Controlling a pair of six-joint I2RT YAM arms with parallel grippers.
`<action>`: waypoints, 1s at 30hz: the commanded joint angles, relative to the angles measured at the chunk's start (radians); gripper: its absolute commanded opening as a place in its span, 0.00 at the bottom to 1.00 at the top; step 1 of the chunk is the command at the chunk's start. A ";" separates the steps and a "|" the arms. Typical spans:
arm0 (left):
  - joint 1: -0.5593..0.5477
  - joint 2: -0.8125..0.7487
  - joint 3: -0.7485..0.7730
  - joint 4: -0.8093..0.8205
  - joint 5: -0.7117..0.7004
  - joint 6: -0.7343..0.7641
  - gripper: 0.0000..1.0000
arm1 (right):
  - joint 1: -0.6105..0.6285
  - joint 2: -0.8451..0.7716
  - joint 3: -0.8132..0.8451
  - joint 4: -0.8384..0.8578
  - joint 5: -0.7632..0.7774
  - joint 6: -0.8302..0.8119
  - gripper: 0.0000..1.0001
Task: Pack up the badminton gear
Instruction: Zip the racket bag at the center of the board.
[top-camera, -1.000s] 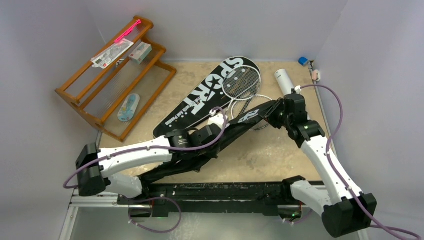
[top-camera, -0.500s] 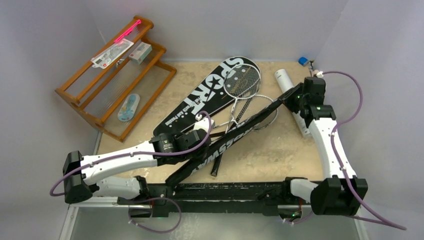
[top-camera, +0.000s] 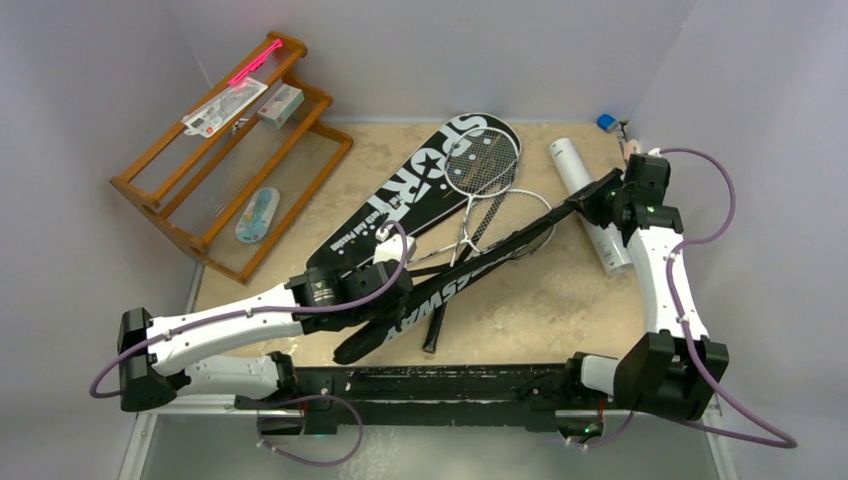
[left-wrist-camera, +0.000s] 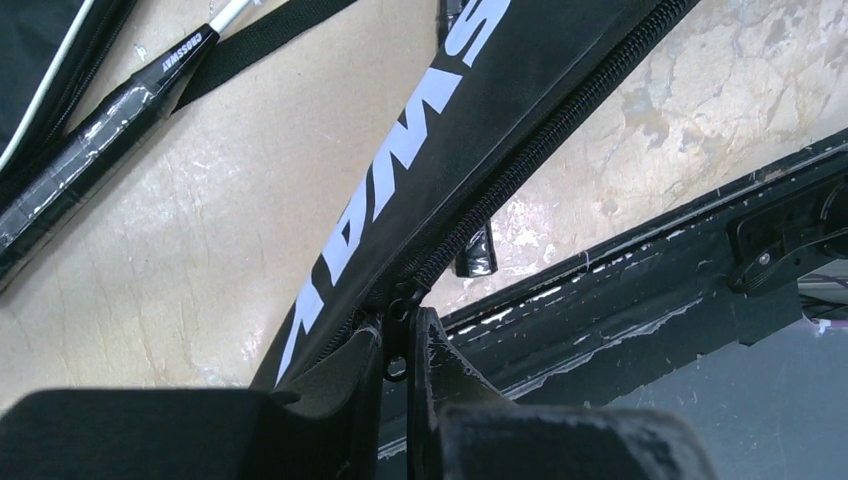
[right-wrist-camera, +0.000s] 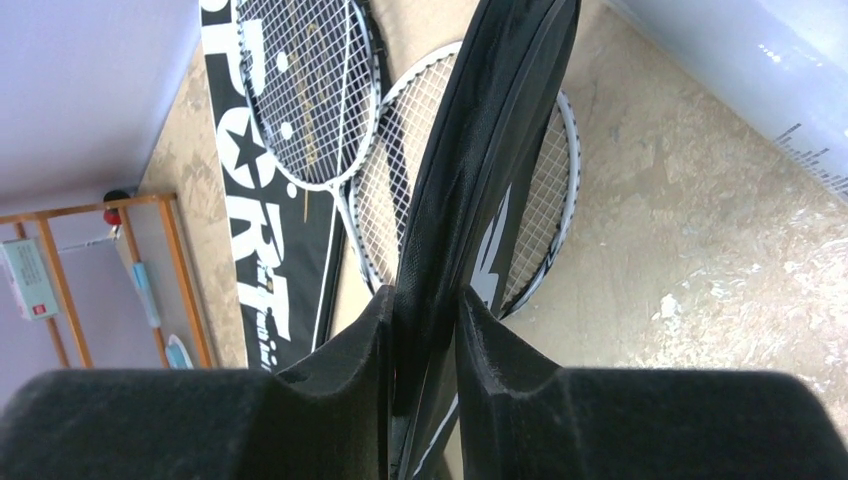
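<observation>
The black "CROSSWAY" cover (top-camera: 470, 272) hangs stretched on edge between both grippers, slanting across the table. My left gripper (top-camera: 388, 292) is shut on the zipper pull (left-wrist-camera: 398, 338) at the cover's narrow end (left-wrist-camera: 450, 150). My right gripper (top-camera: 603, 196) is shut on the cover's wide end (right-wrist-camera: 490, 130). The "SPORT" cover (top-camera: 415, 195) lies flat behind. One racket head (top-camera: 483, 160) rests on it; a second racket (top-camera: 525, 228) lies partly under the stretched cover. A black racket handle (top-camera: 436, 322) points at the near edge. The long white tube (top-camera: 588, 200) lies by the right arm. No shuttlecocks show.
An orange-brown wooden rack (top-camera: 200, 185) with packets and a pink stick (top-camera: 250, 68) stands at the back left. A small blue object (top-camera: 606, 122) sits in the back right corner. The black base rail (top-camera: 450, 385) runs along the near edge. Walls close in on three sides.
The right gripper has carried the cover's wide end right and toward the back wall. The left arm drew back to the near left with the zipper pull, stretching the cover and uncovering the second racket.
</observation>
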 joint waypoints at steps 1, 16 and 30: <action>-0.001 -0.053 0.017 -0.140 -0.013 -0.011 0.04 | -0.037 -0.011 0.045 0.111 0.027 -0.046 0.20; -0.001 -0.138 0.036 0.218 0.157 0.220 0.65 | -0.036 -0.097 -0.011 0.150 -0.050 -0.097 0.21; 0.000 0.087 0.112 0.165 -0.051 0.241 0.43 | -0.036 -0.090 -0.028 0.150 -0.108 -0.087 0.21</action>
